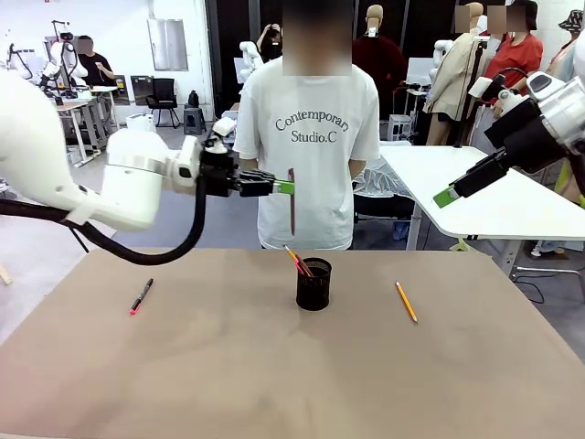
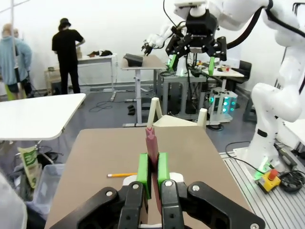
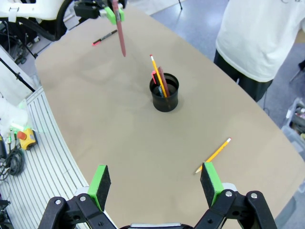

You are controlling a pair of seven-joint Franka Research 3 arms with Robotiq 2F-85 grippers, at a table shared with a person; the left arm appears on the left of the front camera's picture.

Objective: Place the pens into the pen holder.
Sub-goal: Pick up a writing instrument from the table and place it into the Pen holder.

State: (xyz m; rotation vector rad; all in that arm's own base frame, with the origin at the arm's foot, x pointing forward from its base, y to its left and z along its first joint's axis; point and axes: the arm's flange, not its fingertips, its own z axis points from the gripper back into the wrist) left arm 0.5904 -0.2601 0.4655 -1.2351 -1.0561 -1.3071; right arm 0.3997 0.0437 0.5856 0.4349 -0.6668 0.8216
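Observation:
My left gripper hangs above the table, shut on a reddish pen that points straight down, higher than the black mesh pen holder and slightly left of it. In the left wrist view the green pads clamp that pen. The holder has a yellow pencil and reddish pens standing in it. An orange-yellow pencil lies on the table to the right of the holder. A black marker with pink-red ends lies at the left. My right gripper is raised at the right, open and empty.
A person in a white T-shirt stands at the table's far edge, right behind the holder. A white table stands beyond the right corner. The brown tabletop is bare in front of the holder.

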